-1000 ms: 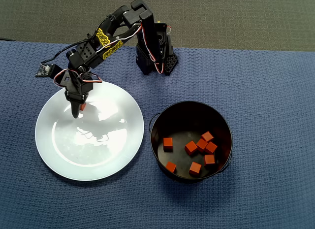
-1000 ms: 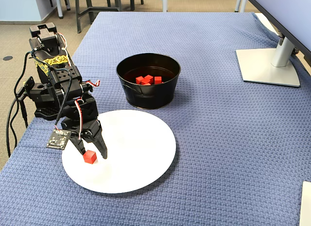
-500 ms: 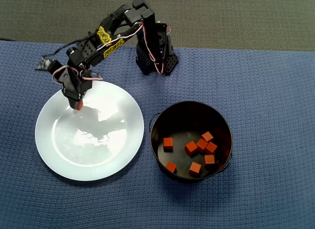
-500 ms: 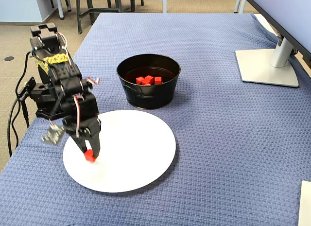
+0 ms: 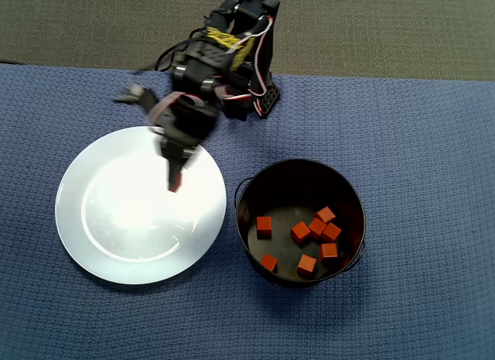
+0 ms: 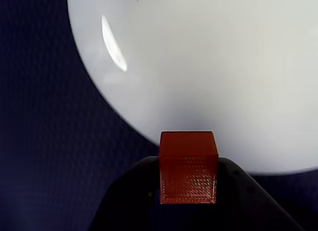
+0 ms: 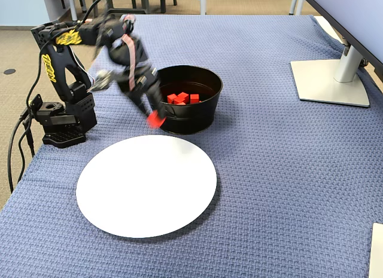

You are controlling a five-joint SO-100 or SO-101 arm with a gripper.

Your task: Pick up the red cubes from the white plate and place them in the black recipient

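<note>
My gripper (image 5: pixel 175 183) (image 7: pixel 155 118) (image 6: pixel 189 191) is shut on one red cube (image 6: pixel 188 166) (image 7: pixel 156 118) (image 5: pixel 175 186) and holds it in the air above the right part of the white plate (image 5: pixel 100 221) (image 7: pixel 146 185) (image 6: pixel 223 67). In the fixed view the cube hangs just left of the black recipient (image 7: pixel 183 124) (image 5: pixel 300 168). Several red cubes (image 5: pixel 309 234) (image 7: pixel 182 98) lie inside the recipient. The plate's surface is bare in all three views.
The arm's base (image 7: pixel 60 119) (image 5: pixel 247 89) stands at the edge of the blue woven cloth (image 7: pixel 269 170). A monitor stand (image 7: pixel 332 81) sits at the far right in the fixed view.
The gripper has lifted the cube off the plate's left side and swung it up and toward the black recipient. The plate now holds no cube.
</note>
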